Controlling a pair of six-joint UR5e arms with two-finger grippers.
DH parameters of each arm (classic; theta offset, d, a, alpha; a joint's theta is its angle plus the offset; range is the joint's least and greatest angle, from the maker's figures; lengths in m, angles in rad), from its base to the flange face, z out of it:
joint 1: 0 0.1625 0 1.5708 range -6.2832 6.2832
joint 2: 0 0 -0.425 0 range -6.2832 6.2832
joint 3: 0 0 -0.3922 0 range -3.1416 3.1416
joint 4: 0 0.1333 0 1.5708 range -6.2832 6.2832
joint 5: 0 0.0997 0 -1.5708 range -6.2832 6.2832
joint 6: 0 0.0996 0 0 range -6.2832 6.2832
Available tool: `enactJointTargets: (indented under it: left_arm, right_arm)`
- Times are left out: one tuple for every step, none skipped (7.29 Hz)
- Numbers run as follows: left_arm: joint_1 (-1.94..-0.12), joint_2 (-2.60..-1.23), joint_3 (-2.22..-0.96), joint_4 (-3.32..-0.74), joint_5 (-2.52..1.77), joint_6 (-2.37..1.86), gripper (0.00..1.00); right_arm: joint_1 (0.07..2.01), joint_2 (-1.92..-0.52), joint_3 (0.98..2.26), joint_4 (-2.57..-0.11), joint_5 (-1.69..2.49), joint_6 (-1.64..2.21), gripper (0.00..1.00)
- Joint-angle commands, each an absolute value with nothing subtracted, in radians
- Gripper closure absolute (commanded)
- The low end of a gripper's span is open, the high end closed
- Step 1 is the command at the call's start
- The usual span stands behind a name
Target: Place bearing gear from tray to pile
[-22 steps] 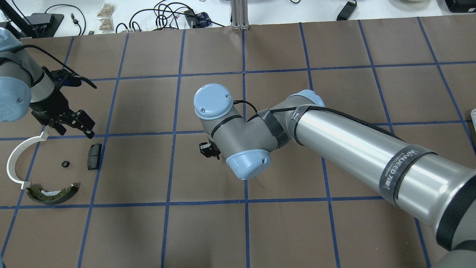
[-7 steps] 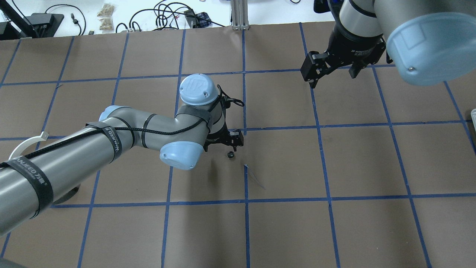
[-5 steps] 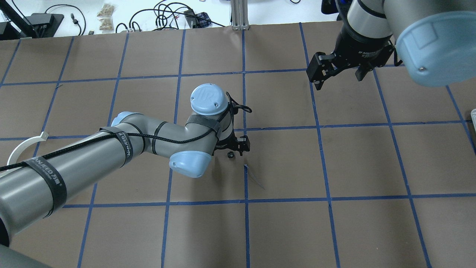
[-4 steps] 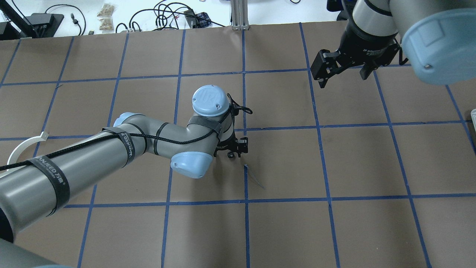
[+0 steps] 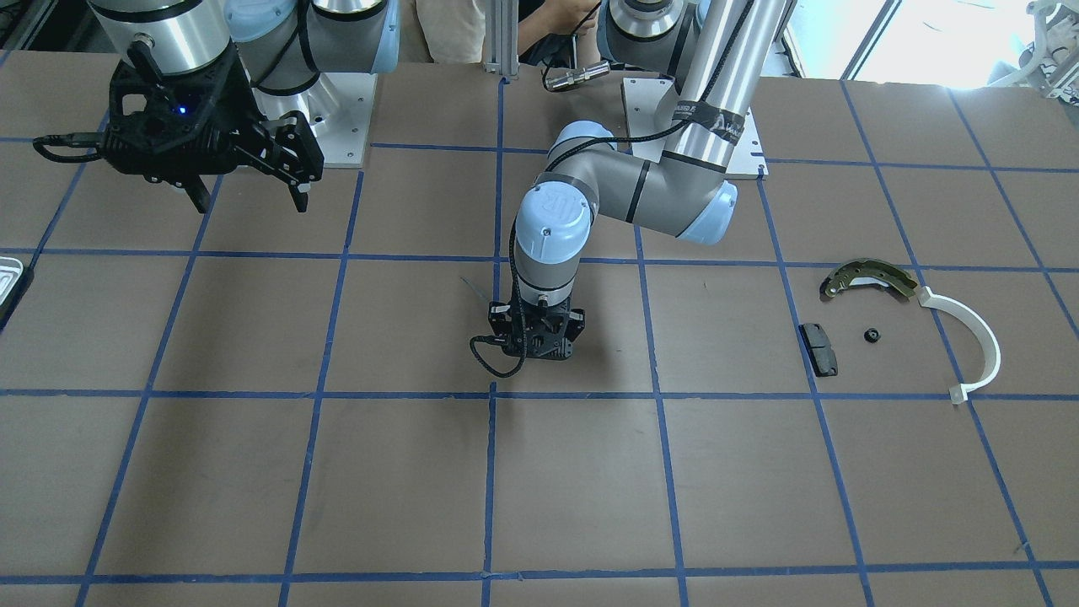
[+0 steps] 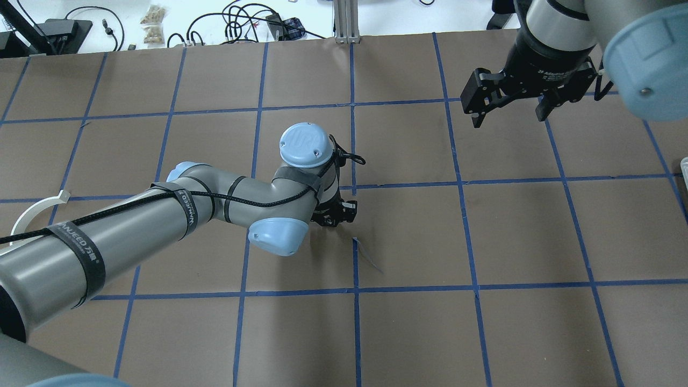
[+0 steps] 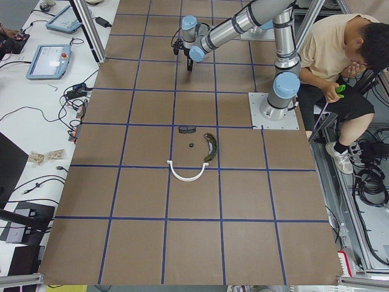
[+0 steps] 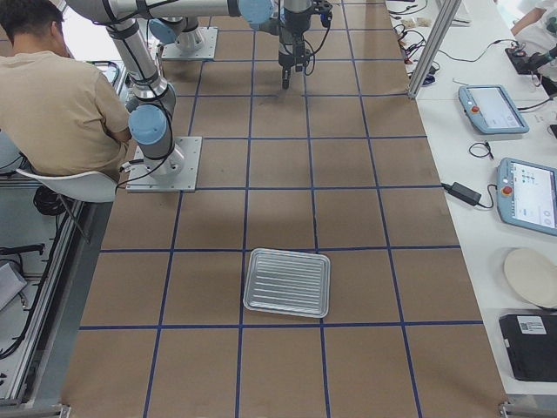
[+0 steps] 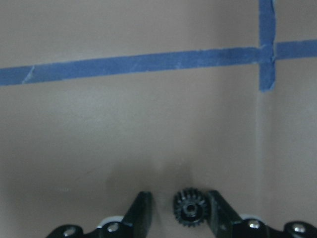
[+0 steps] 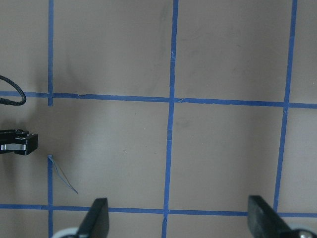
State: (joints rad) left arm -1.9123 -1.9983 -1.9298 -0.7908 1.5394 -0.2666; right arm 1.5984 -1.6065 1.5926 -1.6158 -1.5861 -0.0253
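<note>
Looking through the left wrist camera, you see the bearing gear lying flat on the brown paper between the fingers of the left gripper. The jaws stand apart around it. A clear gap shows on the gear's 9 o'clock side, while its 3 o'clock side is just beside the other finger; you cannot tell whether they touch. A blue tape cross sits toward 1 o'clock of the gear.

Across the front-facing view from left to right, you first meet the tray, only a sliver at the frame's edge. The right-side camera shows the tray in full, and its ribbed floor is bare from rim to rim. Next comes the right gripper, raised above the table with its jaws spread wide and nothing between them. Near the table's middle, the left gripper points straight down, low over the paper, and its body hides the gear in this view.

Well apart, toward 3 o'clock of that gripper, lies the pile. The black pad comes first, and a small black round part is at its 3 o'clock. The brake shoe lies at 12 o'clock of the round part. The white arc curves at 3 o'clock, with one end just beside the shoe.
</note>
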Motion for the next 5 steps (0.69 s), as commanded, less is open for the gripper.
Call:
enactJointTargets:
  left_arm:
    - [-1.855, -1.97, -1.89, -0.84, 1.54, -0.221, 1.0]
    - [-1.776, -1.953, -1.867, -0.923, 1.545, -0.133, 1.0]
    - [-1.678, -1.941, -1.846, -0.986, 1.602, -0.051, 1.0]
    - [-1.564, -1.93, -1.845, -1.03, 1.629, 0.068, 1.0]
    - [-1.443, -1.922, -1.858, -1.034, 1.631, 0.212, 1.0]
  right_arm:
    - [1.598, -1.605, 1.595, -1.618, -1.585, -0.025, 0.0]
    - [1.598, -1.605, 1.597, -1.62, -1.583, -0.025, 0.0]
    - [1.598, -1.605, 1.598, -1.618, -1.582, -0.025, 0.0]
    - [1.598, -1.608, 1.6, -1.609, -1.578, -0.025, 0.0]
    - [1.598, -1.606, 1.608, -1.605, -1.572, -0.026, 0.0]
